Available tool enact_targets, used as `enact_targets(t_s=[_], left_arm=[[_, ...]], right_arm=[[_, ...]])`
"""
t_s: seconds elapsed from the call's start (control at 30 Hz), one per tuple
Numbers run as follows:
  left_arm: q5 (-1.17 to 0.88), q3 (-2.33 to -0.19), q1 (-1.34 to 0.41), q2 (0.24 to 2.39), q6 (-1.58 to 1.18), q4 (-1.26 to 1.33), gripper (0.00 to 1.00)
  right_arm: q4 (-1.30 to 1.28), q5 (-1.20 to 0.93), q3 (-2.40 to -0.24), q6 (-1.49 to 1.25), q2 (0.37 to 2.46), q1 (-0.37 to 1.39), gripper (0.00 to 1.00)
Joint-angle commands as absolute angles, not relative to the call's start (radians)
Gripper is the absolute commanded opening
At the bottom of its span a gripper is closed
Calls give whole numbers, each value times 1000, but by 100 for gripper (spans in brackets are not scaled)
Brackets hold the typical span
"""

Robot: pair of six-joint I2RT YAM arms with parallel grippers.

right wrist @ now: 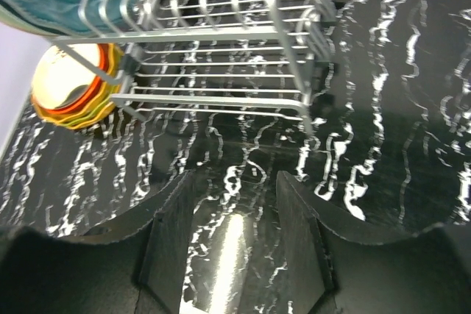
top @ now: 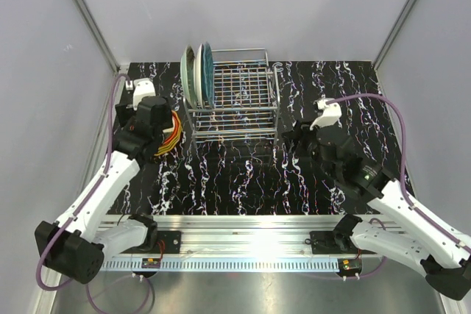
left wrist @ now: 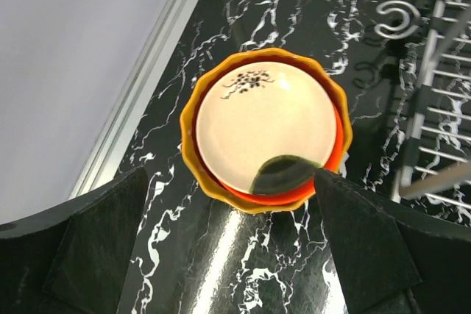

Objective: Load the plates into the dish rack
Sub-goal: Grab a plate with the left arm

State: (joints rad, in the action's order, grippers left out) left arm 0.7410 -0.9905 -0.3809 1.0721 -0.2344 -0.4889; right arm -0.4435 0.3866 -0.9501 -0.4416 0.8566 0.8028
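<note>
Top external view gives you the dish rack [top: 235, 97] at the back middle of the black marbled worktop [top: 243, 182]. A mint green plate [top: 189, 75], a cream plate and a teal plate [top: 207, 71] stand on edge side by side at its left end. Just left of the rack, your left arm hangs over the stack of plates [top: 171, 137], and only the orange and yellow rims peek out from under the wrist. Left wrist view looks straight down on that stack. A cream plate [left wrist: 265, 126] with a small dark flower mark lies on top, a red-orange plate [left wrist: 337, 154] under it and an orange plate [left wrist: 189, 148] lowest, flat on the worktop beside the rack's wires. A dark green patch sits at the cream plate's near rim; you cannot tell what it is. Your left fingers [left wrist: 96, 248] are spread wide above the stack, gripping nothing. Right wrist view shows your right fingers [right wrist: 173, 240] about half parted over bare worktop. They hold nothing and sit near the rack's front right corner, apart from it.
</note>
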Motion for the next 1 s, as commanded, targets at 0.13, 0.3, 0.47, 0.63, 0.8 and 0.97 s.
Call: enact_targets(t_s=[0.13,0.3,0.47,0.63,0.8,0.97], left_arm=[[640,-1016,-278,1097,-370,-483,99],[484,-1015,-178,1161,-400,-474,99],[345,-1026,-55,1258,-426,-471,99],[249,-1042,18,1341,-437,-456,99],[181,-1052,66,1413,-443,-448,98],[160,-1065,115,1469,-449,-459,98]], right_arm=[[-436,430,-870,-431,796,761,55],[-407,387,-832,-433,805,726,54],[-388,347,-824,-437,816,695,54],[-373,298,-815,-442,819,664,54],[-368,264,-813,-445,825,644,52],[-364,249,-811,-446,822,631,49]])
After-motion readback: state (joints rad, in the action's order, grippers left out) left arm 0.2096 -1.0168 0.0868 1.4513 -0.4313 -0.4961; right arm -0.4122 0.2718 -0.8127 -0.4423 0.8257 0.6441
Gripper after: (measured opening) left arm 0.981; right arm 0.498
